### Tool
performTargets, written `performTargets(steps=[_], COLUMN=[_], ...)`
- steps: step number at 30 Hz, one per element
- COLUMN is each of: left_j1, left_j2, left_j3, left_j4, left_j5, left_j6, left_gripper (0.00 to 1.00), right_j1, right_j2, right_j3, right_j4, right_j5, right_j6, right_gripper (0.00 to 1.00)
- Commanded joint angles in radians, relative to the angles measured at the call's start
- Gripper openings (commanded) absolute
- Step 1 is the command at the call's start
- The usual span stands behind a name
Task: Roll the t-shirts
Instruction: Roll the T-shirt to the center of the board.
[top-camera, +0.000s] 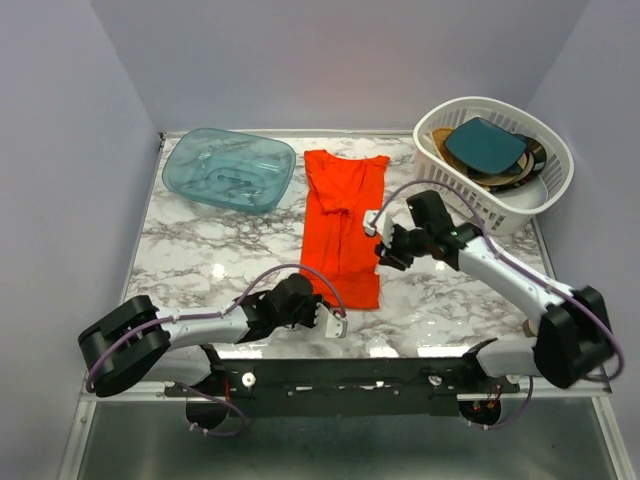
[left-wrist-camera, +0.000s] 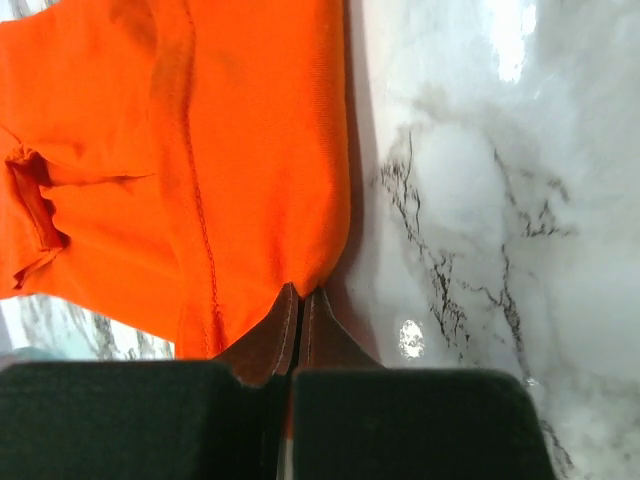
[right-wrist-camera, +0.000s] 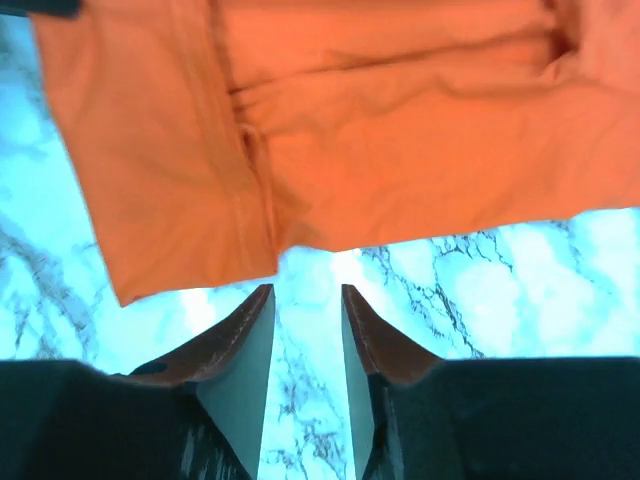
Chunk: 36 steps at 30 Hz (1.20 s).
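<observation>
Okay, so from my end the red-orange t-shirt (top-camera: 340, 225) is lying flat in the middle of the marble worktop (top-camera: 200, 250), folded lengthwise into a long strip that runs from near to far. The left tool (left-wrist-camera: 302, 298) is down at the near left corner of the strip. Its jaws are pressed together, with a bit of the orange fabric pinched between them right at the hem.

The right tool (right-wrist-camera: 305, 292) sits just beside the shirt's right edge, about halfway up. Its jaws are apart with only bare marble showing between them, so it's not gripping anything.

At the far left there's a teal see-through tub (top-camera: 230, 168), close beside the shirt. At the far right there's a white basket (top-camera: 505, 212) with a teal plate (top-camera: 485, 145) on top of some other dishes.
</observation>
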Motion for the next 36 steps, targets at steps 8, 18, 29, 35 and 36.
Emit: performTargets(steps=[8,18,29,35,36], left_j1=[0.049,0.152,0.262,0.301,0.310], left_j2=[-0.066,0.025,0.115,0.147,0.154], left_j3=[0.176,0.321,0.452,0.484,0.489], left_j4=[-0.458,-0.542,-0.604,-0.642,-0.645], left_j5=[0.318,0.459,0.624,0.689,0.694], left_j6=[-0.185,-0.340,-0.481,-0.494,-0.498], left_gripper=[0.00,0.00,0.00,0.00,0.00], right_j1=[0.193,0.384,0.496,0.507,0.509], right_j2=[-0.458,-0.467,-0.380,-0.362,-0.355], right_j3=[-0.451,-0.508,-0.443,-0.457,-0.456], right_j4=[0.269,0.312,0.346,0.389,0.390], right_j5=[-0.101,-0.009,0.187,0.264,0.265], right_j6=[-0.303,-0.243,-0.001,0.055,0.073], right_gripper=[0.61,0.67,0.71,0.72,0.72])
